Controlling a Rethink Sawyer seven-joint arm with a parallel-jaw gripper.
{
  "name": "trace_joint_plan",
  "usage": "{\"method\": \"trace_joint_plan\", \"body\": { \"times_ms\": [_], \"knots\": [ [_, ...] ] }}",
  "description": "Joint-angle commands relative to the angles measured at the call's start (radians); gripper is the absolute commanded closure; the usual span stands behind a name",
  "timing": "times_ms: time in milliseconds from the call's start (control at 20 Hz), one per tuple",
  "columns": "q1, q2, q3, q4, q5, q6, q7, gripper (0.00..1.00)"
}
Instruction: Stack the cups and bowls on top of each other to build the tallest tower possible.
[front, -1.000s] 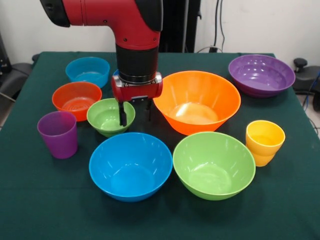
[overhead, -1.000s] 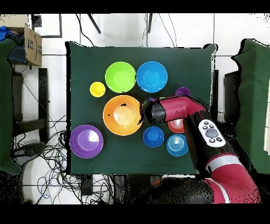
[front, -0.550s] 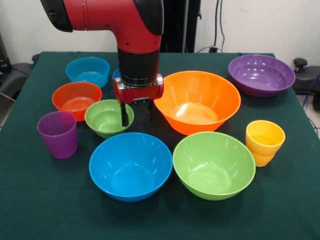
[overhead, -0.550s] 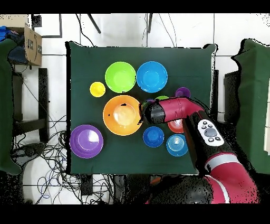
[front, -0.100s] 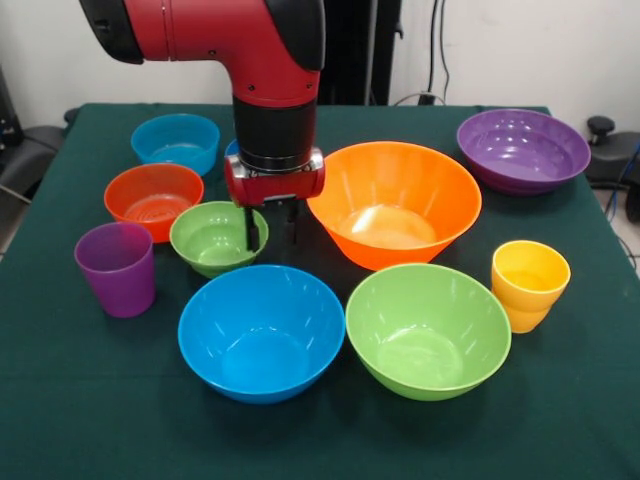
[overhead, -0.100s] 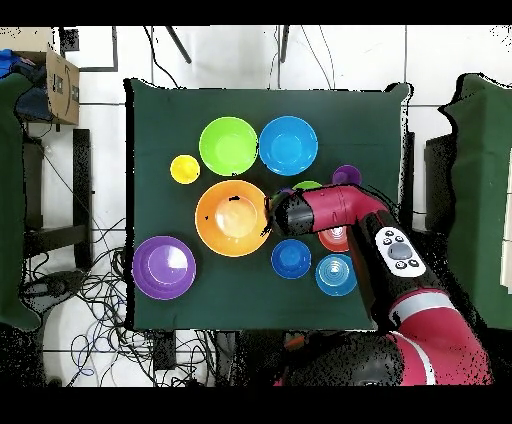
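Still unstacked, the small green bowl (front, -0.100s: 212, 238) sat left of centre on the counter (front, -0.100s: 90, 400), beside the red-orange bowl (front, -0.100s: 152, 198) and purple cup (front, -0.100s: 116, 268). Over its right rim the hand (front, -0.100s: 270, 232) straddled the wall with narrowly parted fingers, not yet gripping it. At right lay the large orange bowl (front, -0.100s: 394, 203).

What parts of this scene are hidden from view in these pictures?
- Overhead view: the arm covers the hand, most of the small green bowl and part of the red-orange bowl.
- Front view: the arm's wrist hides nearly all of the small dark blue bowl.
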Motion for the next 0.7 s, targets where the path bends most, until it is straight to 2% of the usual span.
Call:
{"method": "trace_joint_plan", "body": {
  "times_ms": [50,700],
  "knots": [
    [0.032,0.016,-0.026,-0.001,-0.074,0.03,-0.048,1.0],
    [0.05,0.006,-0.048,0.004,-0.06,0.019,-0.03,1.0]
  ]
}}
